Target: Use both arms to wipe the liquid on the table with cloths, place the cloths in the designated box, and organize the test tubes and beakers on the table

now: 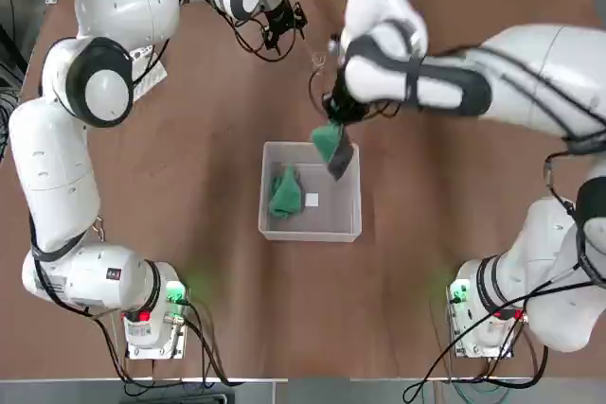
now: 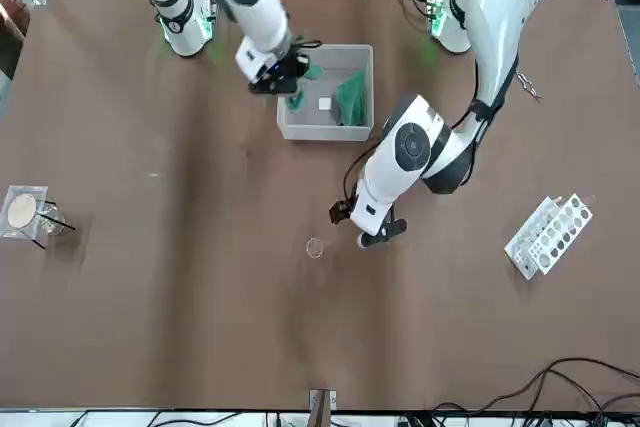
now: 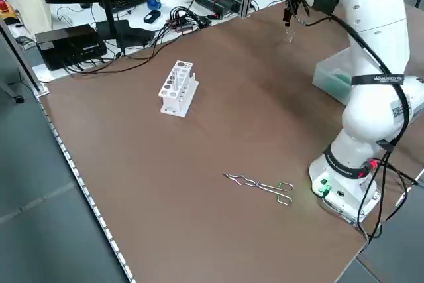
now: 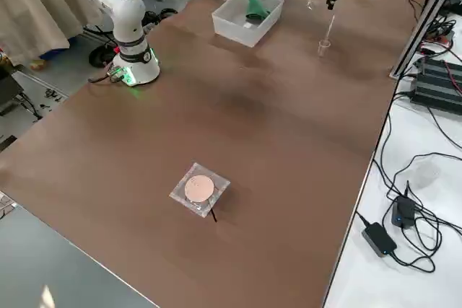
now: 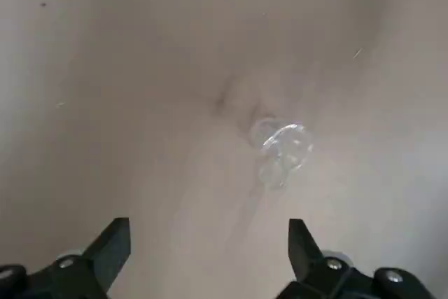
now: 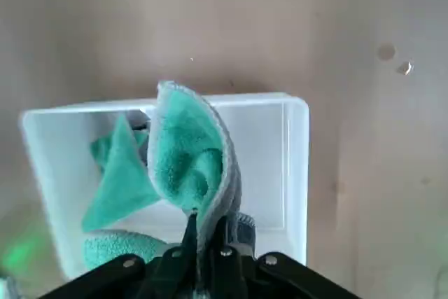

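Overhead view: right hand [image 1: 333,144] is pressed together on a teal cloth [image 1: 329,145], which hangs limp beneath it over the far rim of the designated box [image 1: 311,232]. A second cloth [image 1: 284,192] lies crumpled inside the box, below and to one side of that hand. Left hand [image 1: 282,24] sits well away, over the far part of the tabletop [image 1: 189,186].

Front view: the left hand [image 2: 368,230] hovers with fingers spread, a small clear glass vessel [image 2: 316,247] standing just beside it on the tabletop. A white test tube rack [image 2: 549,235] is well apart from it.

Left side view: metal tongs [image 3: 260,186] lie near the left arm's base, far from either hand.

Left wrist view: the spread fingers [image 5: 112,244] frame bare tabletop, the glass vessel [image 5: 283,148] lying ahead of them, nearer one fingertip, not yet between.

Right wrist view: the pinch is at the cloth's [image 6: 190,162] lower edge, so the fabric flops over the box's wall [image 6: 297,166].

Soft and light, the cloth should fall free once released. The glass looks light, slick and fragile; I would take it gently across its side wall.
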`<action>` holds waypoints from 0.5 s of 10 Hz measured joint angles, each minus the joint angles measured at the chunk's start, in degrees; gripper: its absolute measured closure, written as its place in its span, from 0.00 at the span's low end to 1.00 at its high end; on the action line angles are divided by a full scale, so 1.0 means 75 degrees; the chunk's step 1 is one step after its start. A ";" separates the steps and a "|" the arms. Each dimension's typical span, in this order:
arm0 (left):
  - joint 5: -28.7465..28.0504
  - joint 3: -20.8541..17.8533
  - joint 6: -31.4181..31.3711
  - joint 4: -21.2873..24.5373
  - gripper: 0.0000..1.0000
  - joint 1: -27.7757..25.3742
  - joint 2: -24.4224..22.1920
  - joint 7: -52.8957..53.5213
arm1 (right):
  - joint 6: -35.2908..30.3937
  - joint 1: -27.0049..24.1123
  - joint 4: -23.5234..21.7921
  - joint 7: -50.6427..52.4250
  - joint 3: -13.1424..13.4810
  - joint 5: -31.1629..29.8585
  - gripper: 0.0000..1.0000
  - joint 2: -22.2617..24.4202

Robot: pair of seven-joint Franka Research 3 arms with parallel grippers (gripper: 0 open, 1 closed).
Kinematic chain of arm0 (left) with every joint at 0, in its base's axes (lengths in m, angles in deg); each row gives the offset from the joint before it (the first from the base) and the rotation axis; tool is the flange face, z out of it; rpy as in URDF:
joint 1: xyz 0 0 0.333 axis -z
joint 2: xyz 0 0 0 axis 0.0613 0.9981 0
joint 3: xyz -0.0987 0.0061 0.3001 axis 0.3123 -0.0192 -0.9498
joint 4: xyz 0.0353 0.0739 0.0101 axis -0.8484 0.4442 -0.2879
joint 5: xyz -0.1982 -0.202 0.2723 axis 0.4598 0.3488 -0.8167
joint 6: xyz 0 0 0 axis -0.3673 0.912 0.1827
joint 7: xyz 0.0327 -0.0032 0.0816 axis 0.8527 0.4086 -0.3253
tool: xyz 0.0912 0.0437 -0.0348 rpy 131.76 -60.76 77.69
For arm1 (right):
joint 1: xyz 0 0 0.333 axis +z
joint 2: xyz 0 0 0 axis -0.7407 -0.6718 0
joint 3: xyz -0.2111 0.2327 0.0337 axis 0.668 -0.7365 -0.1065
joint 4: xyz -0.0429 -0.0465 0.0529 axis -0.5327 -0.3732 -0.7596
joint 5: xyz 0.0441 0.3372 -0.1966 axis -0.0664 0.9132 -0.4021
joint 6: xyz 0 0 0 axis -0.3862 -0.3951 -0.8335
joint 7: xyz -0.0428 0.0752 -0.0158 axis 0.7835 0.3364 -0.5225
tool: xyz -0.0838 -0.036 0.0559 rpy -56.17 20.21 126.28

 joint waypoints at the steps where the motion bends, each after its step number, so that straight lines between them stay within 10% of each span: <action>1: 0.0000 -0.0016 -0.0216 -0.0001 0.01 0.0025 0.0117 0.0000 | 0.0173 0.0413 -0.0163 -0.0592 -0.0006 -0.0336 0.91 -0.0220; 5: -0.0007 -0.0406 -0.0971 -0.0026 0.01 0.0346 0.0282 0.0000 | 0.0395 0.0874 -0.0235 -0.1139 0.0036 -0.0601 0.76 -0.0970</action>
